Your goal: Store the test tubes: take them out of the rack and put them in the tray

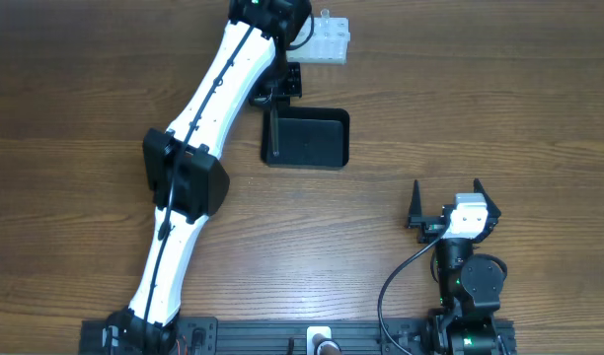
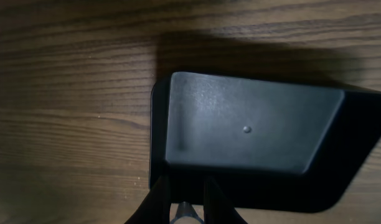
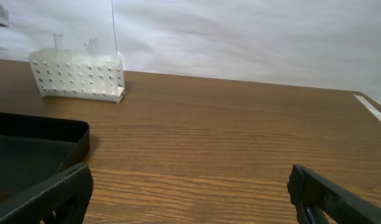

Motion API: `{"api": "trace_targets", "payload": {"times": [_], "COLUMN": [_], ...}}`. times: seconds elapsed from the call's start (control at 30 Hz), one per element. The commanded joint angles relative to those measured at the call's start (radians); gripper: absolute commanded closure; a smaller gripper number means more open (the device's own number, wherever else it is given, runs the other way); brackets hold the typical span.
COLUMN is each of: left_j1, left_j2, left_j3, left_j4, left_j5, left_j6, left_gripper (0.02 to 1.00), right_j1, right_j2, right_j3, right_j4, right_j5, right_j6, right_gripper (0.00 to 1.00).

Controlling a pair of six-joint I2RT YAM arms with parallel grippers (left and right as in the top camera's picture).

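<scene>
Wooden table (image 1: 499,89) with a brown grain carries everything. A long white left arm (image 1: 208,108) rises from the bottom-left corner of the top view and reaches up the picture to the far side. A black tray (image 1: 322,138), shallow and rectangular with rounded corners, lies near the middle of the table; the left wrist view looks straight down into it (image 2: 253,124), and the right wrist view catches one of its corners (image 3: 28,149). Just beyond the tray, at the far edge of the table, stands a white rack (image 1: 330,39) with rows of small holes in its side (image 3: 78,78), and a few clear spare tubes (image 3: 56,40) stand upright in it. The right gripper (image 1: 448,207) is held up above the table near its own base, well apart from the tray and the rack, with its two dark fingers (image 3: 47,193) spread wide and nothing between them. The left gripper (image 1: 280,87) hangs above the tray's left wall, its fingers (image 2: 159,199) drawn close together (image 2: 185,186) and clamped on a pale test tube (image 2: 183,213). From above, that test tube (image 1: 275,133) shows as a thin line hanging down along the tray's left side.
</scene>
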Motion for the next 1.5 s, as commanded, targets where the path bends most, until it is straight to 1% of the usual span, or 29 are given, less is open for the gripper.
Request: {"api": "trace_targets", "payload": {"times": [0.03, 0.73, 1.23, 1.3, 1.37, 1.4, 1.47, 1.5], "left_j1": [0.004, 0.004, 0.005, 0.005, 0.004, 0.004, 0.004, 0.004], "left_j2": [0.05, 0.153, 0.186, 0.189, 0.19, 0.19, 0.19, 0.19], "left_j3": [0.02, 0.02, 0.02, 0.02, 0.02, 0.02, 0.02, 0.02], "left_j4": [0.0, 0.037, 0.1, 0.103, 0.111, 0.116, 0.126, 0.13], "left_j5": [0.01, 0.01, 0.01, 0.01, 0.01, 0.01, 0.01, 0.01], "left_j6": [-0.003, 0.015, 0.016, 0.016, 0.016, 0.016, 0.016, 0.016], "left_gripper": [0.98, 0.98, 0.978, 0.912, 0.879, 0.847, 0.844, 0.862], "right_j1": [-0.006, -0.006, -0.006, -0.006, -0.006, -0.006, -0.006, -0.006], "right_j2": [-0.011, -0.011, -0.011, -0.011, -0.011, -0.011, -0.011, -0.011], "right_j3": [-0.005, -0.005, -0.005, -0.005, -0.005, -0.005, -0.005, -0.005], "right_j4": [-0.003, -0.003, -0.003, -0.003, -0.003, -0.003, -0.003, -0.003], "right_j5": [-0.005, -0.005, -0.005, -0.005, -0.005, -0.005, -0.005, -0.005], "right_j6": [-0.005, -0.005, -0.005, -0.005, -0.005, -0.005, -0.005, -0.005], "right_gripper": [0.009, 0.009, 0.009, 0.009, 0.009, 0.009, 0.009, 0.009]}}
